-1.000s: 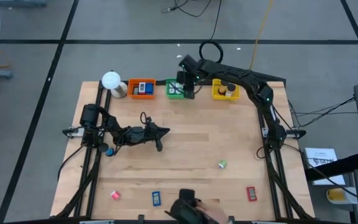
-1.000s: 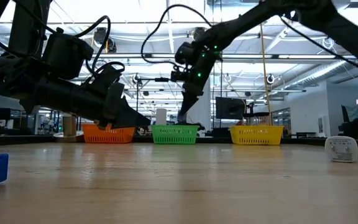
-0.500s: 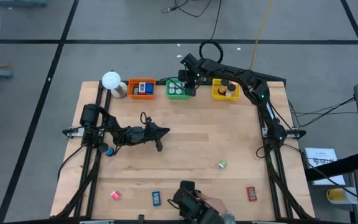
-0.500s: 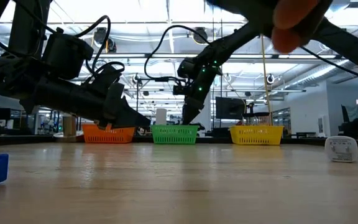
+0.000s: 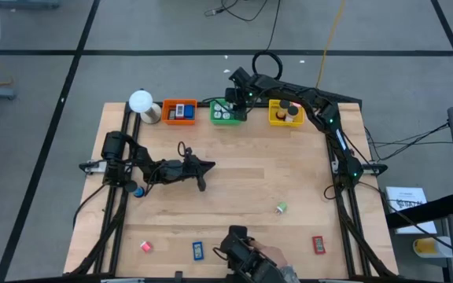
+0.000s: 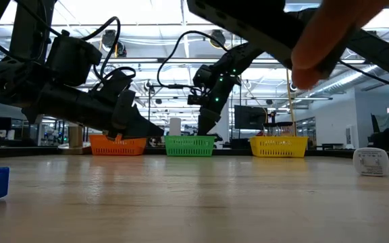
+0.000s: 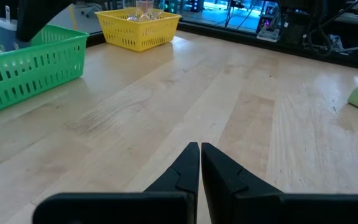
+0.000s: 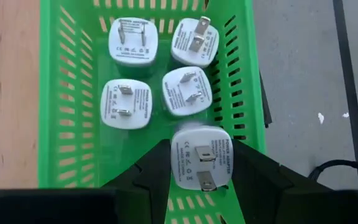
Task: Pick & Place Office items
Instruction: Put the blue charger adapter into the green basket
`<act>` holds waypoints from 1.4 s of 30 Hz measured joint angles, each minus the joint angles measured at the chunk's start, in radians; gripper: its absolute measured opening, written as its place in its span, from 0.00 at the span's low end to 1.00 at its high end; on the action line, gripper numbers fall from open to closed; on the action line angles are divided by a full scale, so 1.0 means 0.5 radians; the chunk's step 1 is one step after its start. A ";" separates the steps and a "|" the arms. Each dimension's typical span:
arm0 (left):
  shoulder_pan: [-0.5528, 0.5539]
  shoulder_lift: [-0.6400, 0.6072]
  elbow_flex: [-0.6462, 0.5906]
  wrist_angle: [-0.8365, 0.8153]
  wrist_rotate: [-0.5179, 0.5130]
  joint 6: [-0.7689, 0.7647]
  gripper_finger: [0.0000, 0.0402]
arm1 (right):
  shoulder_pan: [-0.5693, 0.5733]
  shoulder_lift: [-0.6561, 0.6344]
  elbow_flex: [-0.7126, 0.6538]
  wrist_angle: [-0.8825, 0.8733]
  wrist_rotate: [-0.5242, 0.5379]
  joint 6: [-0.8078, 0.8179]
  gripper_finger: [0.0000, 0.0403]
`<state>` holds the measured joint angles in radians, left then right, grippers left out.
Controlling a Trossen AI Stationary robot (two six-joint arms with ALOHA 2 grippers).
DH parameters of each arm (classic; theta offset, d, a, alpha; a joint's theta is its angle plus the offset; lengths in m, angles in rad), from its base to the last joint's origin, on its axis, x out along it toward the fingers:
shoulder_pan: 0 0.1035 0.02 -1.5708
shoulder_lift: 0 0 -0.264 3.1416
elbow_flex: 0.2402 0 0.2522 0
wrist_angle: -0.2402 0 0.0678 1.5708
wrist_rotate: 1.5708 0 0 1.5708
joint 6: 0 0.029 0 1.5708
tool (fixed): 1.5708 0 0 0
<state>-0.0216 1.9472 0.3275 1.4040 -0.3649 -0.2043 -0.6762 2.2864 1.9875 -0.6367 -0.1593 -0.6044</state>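
Right wrist view, right pincer point(image 8: 201, 163) clamped on white plug point(image 8: 201, 157), over green tray point(image 8: 55, 93).

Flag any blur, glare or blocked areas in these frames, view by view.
Low view: a person's hand holding a dark object is large and out of focus across the top right, with bright ceiling lights behind. High view: even light, no glare. Right wrist view: sharp on the white plug adapter between the right gripper's fingers over the green tray. Left wrist view: far background soft.
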 joint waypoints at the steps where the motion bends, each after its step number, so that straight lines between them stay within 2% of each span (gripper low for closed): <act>1: 0.000 0.000 0.000 0.000 0.000 0.000 0.04 | -0.001 -0.001 -0.016 0.015 0.001 0.000 0.33; 10: 0.000 0.000 0.001 0.000 0.001 0.000 0.04 | -0.006 -0.001 -0.158 0.141 0.074 0.012 0.33; 20: 0.000 0.000 0.002 0.000 0.001 0.000 0.04 | -0.001 -0.001 -0.196 0.264 0.102 0.033 0.44; 42: 0.000 0.001 0.002 0.000 0.001 -0.001 0.04 | 0.021 -0.001 -0.196 0.340 0.101 0.035 0.45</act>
<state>-0.0216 1.9476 0.3283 1.4040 -0.3645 -0.2047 -0.6659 2.2860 1.8896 -0.4667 -0.1089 -0.5869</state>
